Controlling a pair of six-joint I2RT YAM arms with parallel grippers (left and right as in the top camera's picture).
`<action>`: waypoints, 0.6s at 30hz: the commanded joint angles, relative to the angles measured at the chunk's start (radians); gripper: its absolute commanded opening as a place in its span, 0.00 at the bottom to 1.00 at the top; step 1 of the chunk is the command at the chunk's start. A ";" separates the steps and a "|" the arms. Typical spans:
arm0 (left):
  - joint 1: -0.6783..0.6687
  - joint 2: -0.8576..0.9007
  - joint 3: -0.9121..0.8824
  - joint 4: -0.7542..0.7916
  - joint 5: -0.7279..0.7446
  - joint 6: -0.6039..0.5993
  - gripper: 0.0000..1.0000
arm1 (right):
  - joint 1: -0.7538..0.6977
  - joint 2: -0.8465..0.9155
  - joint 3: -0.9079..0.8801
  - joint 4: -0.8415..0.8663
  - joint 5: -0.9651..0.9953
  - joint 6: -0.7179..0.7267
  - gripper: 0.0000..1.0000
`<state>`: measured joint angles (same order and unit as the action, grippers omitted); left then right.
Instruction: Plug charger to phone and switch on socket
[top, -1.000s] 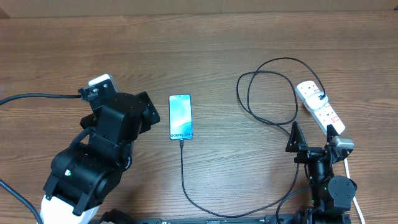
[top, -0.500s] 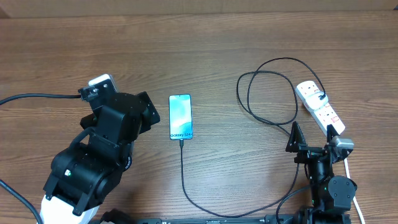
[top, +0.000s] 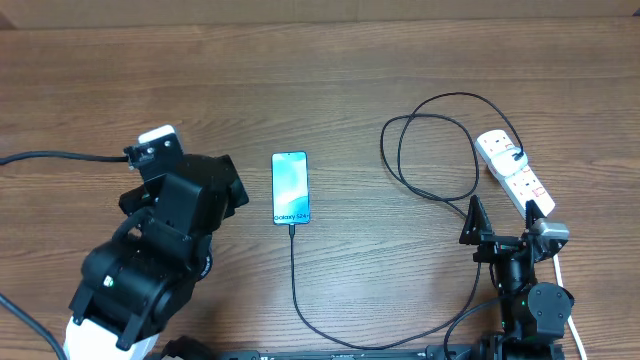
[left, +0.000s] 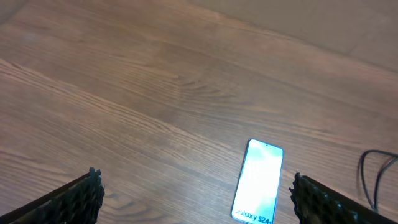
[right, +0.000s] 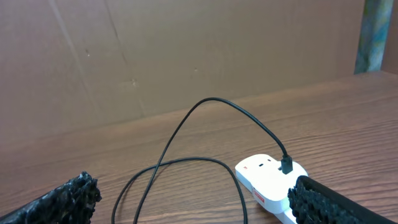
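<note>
The phone (top: 290, 188) lies flat mid-table with its screen lit; it also shows in the left wrist view (left: 260, 180). The black charger cable (top: 294, 270) runs from the phone's near end, along the front edge, and loops (top: 432, 150) to a plug in the far end of the white socket strip (top: 512, 172). The strip also shows in the right wrist view (right: 267, 177). My left gripper (left: 196, 180) is open and empty above the table, left of the phone. My right gripper (top: 502, 216) (right: 193, 186) is open and empty, just short of the strip's near end.
The bulky left arm (top: 150, 250) fills the front left, with a thick black cord (top: 50, 157) leading off the left edge. The strip's white cord (top: 572, 320) runs off at the front right. A brown wall (right: 186, 50) stands behind the table.
My left arm has shifted slightly to the left, away from the phone. The phone, the cable, the strip and the right arm have not moved.
</note>
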<state>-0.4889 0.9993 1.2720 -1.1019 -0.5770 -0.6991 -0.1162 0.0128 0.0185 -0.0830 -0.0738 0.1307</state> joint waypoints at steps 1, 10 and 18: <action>0.035 -0.078 -0.135 0.072 -0.027 0.027 0.99 | 0.006 -0.010 -0.011 0.006 -0.003 -0.005 1.00; 0.244 -0.360 -0.710 0.737 0.273 0.205 1.00 | 0.006 -0.010 -0.011 0.006 -0.003 -0.005 1.00; 0.448 -0.608 -1.019 0.961 0.476 0.251 1.00 | 0.006 -0.010 -0.011 0.006 -0.003 -0.005 1.00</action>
<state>-0.0975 0.4629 0.3199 -0.1642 -0.2131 -0.4957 -0.1162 0.0120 0.0185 -0.0818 -0.0742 0.1307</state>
